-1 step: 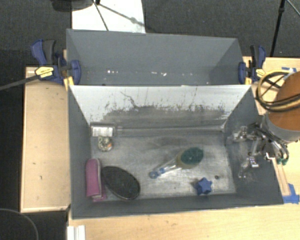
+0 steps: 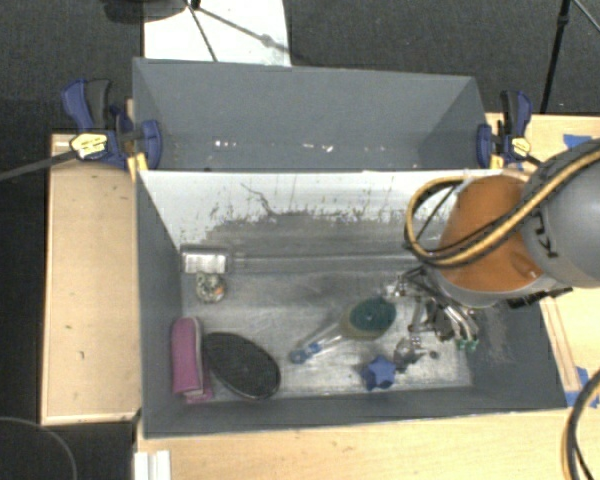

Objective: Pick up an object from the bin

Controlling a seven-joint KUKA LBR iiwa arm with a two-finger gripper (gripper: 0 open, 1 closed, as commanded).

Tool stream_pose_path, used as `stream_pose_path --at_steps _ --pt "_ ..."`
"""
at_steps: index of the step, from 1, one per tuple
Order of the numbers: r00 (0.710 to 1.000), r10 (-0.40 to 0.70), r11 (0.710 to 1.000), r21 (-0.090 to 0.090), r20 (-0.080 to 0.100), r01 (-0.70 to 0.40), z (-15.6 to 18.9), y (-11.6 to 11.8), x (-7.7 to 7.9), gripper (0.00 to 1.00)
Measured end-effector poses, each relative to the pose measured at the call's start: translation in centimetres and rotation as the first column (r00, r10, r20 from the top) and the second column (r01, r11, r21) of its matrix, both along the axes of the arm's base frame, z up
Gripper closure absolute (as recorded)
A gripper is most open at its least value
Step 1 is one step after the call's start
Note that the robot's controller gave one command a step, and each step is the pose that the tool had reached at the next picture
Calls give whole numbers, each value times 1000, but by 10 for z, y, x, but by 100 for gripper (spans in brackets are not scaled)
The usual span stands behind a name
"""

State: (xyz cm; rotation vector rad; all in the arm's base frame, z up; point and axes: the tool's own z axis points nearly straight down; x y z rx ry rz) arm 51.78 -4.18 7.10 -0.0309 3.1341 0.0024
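Grey arm (image 2: pixel 585 223): fat rounded link, smooth casing. Wrist end has a rounded orange cover (image 2: pixel 485 243). Black + yellow cables (image 2: pixel 432 220) loop across the cover & along the grey link. The gripper (image 2: pixel 422 336): small silvery metal assy w/ thin wires, green bit on one side.

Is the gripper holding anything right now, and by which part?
Cannot tell. The gripper is beside the teal round-headed tool and a small blue piece; no hold shows.

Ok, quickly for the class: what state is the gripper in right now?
Gripper: open or closed cannot be told; it is at the right of the bin, beside a round teal-headed tool and a small blue piece.
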Motion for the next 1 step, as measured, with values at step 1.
stream_pose_path --at_steps 1 --pt "991 131 991 0 1 -131 14 61 41 0"
